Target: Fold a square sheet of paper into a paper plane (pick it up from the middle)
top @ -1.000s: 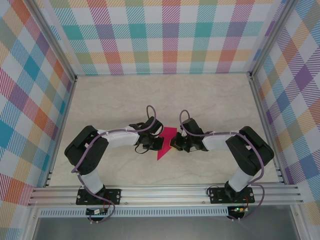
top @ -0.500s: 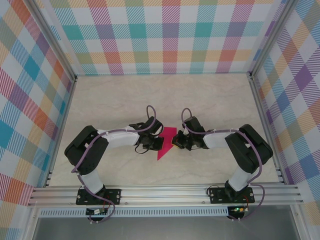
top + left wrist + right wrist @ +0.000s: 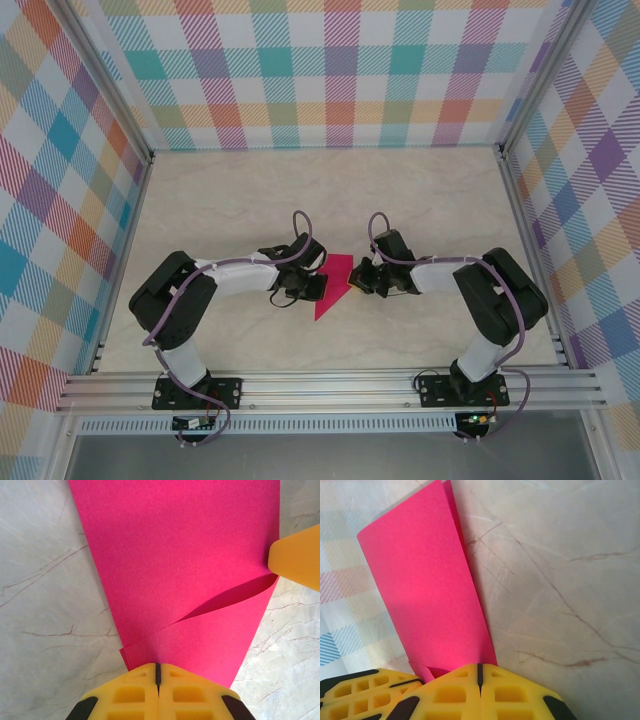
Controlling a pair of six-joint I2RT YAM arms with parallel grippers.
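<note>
Pale marble-look table [image 3: 230, 200], ringed by pastel plaid walls [image 3: 340, 70], carries the sheet of paper [image 3: 334, 280]. The sheet is magenta-pink and folded to a long wedge that narrows to a point at its near end. At the paper's left edge sits the left gripper [image 3: 318, 288]. In its wrist view the yellow fingers [image 3: 135, 695] are pressed together with no gap, their tips on the paper's edge just where an upper layer overlaps a lower one. Whether any paper is caught between them cannot be told. Toward the paper's right edge a loose flap lifts off the sheet, leaving a dark pocket beneath it. At that right edge is the right gripper [image 3: 354, 284]. Its fingers [image 3: 510, 690] are likewise closed tight, tips against the paper, and a pink layer rises away from them.
</note>
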